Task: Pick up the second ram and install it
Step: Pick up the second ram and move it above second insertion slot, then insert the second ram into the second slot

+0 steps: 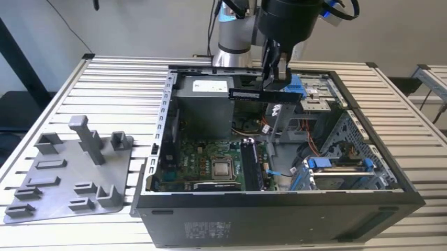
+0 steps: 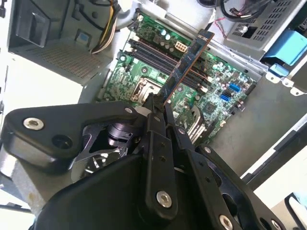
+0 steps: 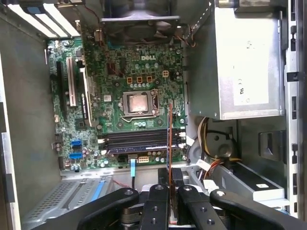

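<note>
gripper [image 1: 275, 86] clamping second ram [image 1: 244, 94], above open case [image 1: 279, 219]

Exterior view looks down on the open computer case [image 1: 279, 222]; both wrist views peer past the gripper [image 2: 157, 103] [image 3: 170, 175], close onto the motherboard [image 2: 218, 79] [image 3: 115, 72].

Slatted metal tabletop [image 1: 119, 78], pale grey, with its ribs running from side to side in the exterior view. Two items rest directly on it. Toward the exterior view's left lies a flat grey tray [image 1: 70, 180] bearing upright posts of differing height, the tallest near its far edge. At centre and toward the exterior view's right lies a black computer case [image 1: 279, 225] on its side, open face upward. Tray and case sit just beside each other; whether they touch cannot be told. Bare slats extend beyond the tray's far edge.
</note>
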`<state>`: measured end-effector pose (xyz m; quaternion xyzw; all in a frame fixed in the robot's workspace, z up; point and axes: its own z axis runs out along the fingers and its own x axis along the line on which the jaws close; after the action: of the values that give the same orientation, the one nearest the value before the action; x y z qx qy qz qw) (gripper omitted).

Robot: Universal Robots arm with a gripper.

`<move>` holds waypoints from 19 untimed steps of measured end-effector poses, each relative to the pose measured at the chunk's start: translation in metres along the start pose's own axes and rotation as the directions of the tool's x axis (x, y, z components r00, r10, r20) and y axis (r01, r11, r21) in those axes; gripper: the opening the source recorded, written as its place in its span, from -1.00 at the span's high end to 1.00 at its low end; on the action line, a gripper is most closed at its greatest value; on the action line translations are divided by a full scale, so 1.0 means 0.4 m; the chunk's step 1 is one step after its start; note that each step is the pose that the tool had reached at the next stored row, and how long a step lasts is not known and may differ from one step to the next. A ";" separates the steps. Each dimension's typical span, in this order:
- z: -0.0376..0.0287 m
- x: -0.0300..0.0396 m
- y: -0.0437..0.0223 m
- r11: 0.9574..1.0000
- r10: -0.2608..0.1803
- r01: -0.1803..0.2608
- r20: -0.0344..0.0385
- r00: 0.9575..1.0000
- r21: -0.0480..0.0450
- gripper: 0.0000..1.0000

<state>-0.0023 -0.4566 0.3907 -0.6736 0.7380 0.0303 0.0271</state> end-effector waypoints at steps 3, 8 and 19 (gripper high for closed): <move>0.001 -0.012 0.001 1.000 0.000 0.000 0.005 1.000 0.000 0.72; 0.004 -0.033 0.003 1.000 0.000 0.000 0.015 1.000 -0.001 0.72; 0.006 -0.054 0.005 1.000 0.001 -0.001 0.032 0.999 -0.003 0.72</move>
<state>-0.0023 -0.4348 0.3901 -0.6728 0.7376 0.0423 0.0381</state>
